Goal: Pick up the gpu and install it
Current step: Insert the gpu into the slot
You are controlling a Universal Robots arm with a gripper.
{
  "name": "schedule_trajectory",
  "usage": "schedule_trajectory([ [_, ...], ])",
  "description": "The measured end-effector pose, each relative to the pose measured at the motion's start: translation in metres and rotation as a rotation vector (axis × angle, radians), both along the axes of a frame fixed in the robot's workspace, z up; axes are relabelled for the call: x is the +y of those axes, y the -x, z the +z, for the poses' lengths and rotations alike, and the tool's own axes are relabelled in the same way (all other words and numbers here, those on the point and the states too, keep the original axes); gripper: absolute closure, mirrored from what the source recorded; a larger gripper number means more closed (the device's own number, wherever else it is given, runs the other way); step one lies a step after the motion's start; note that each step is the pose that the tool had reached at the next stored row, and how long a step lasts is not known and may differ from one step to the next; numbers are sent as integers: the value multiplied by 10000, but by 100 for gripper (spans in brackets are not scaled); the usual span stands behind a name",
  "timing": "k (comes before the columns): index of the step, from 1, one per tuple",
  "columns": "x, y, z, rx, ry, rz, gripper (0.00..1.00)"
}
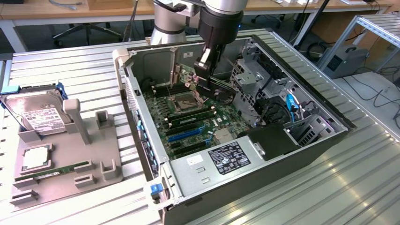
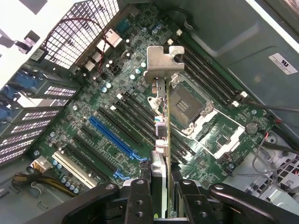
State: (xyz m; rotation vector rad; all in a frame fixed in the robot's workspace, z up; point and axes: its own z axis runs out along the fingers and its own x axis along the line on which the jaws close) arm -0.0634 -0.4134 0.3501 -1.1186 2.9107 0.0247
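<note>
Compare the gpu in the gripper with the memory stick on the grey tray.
The gpu is clamped in the gripper, upright over the motherboard; the memory stick rests on the grey tray outside the case. The gpu carries a metal bracket; the memory stick shows none. Both are green boards.

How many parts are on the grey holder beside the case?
3 on the holder: hard drive at its far end, silver square chip in the middle, memory stick at the near end. Its posts may hide others.

A ribbed metal table (image 1: 350, 178) carries an open computer case (image 1: 262, 185) at centre frame and a grey parts holder (image 1: 59, 187) at lower left.
</note>
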Motion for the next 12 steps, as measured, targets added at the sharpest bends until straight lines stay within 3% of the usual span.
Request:
schedule_trajectory([
  [12, 0, 0, 0, 0, 1, 405, 73],
])
